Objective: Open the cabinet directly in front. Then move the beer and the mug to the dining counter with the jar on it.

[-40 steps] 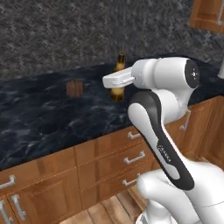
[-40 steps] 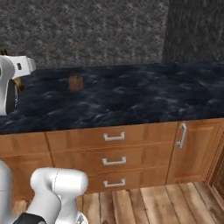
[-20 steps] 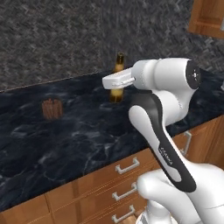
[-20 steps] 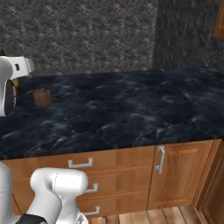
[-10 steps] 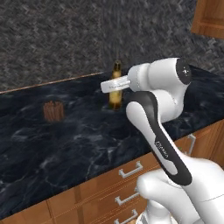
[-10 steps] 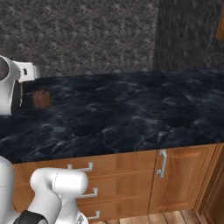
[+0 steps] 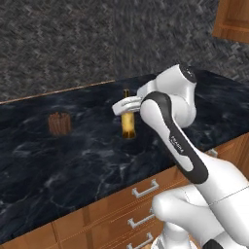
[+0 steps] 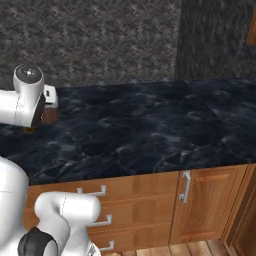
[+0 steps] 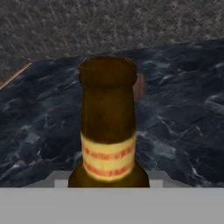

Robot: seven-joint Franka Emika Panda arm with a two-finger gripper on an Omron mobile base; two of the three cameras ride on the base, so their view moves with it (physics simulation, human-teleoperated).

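Left base view shows your gripper [image 7: 127, 105] clasping the beer [image 7: 128, 127] above the dining counter [image 7: 78, 160] near the jar [image 7: 59, 123]; mug unmoved.

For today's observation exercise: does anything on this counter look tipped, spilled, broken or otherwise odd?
Nothing stands out. The beer is upright in the gripper over the dining counter; the jar stands upright apart from it. No spill shows.
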